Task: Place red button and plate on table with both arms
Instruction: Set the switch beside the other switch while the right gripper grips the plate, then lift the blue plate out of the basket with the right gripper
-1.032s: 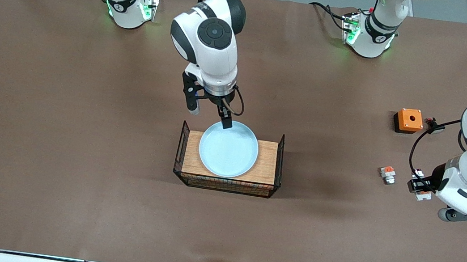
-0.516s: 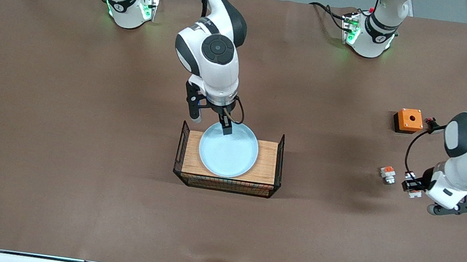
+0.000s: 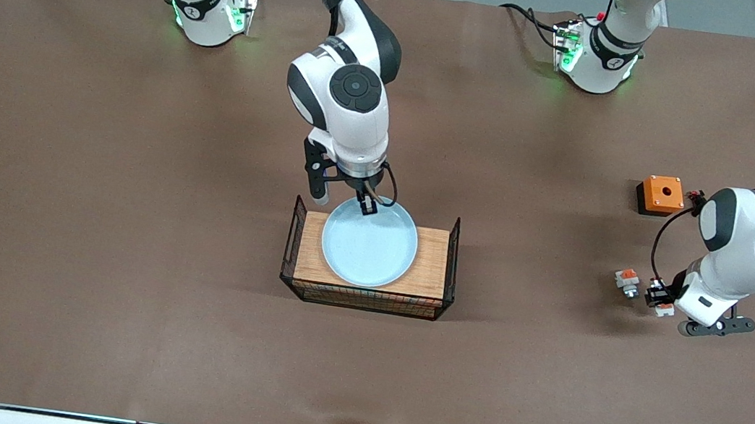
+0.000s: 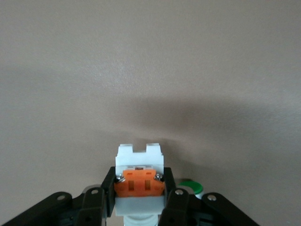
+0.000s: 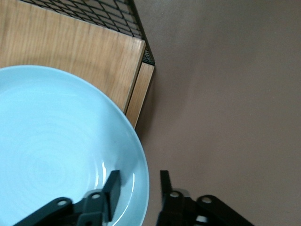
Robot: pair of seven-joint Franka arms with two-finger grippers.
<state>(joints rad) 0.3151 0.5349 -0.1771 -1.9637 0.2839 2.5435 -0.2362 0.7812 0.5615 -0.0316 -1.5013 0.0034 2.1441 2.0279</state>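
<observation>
- You have two arms, each with one gripper: the left gripper [image 3: 658,298] and the right gripper [image 3: 344,201].
- One plate [image 3: 369,241].
- One wire rack [image 3: 433,254].
- One orange box [image 3: 660,194].
- Two white-orange switch pieces: the red button [image 4: 139,181] and a loose piece [image 3: 626,282].

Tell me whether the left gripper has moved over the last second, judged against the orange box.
Yes. The left gripper, shut on the red button, has shifted toward the plate's rack, away from the table edge; it now sits closer to the short white-orange piece, with the orange box unmoved.
</observation>
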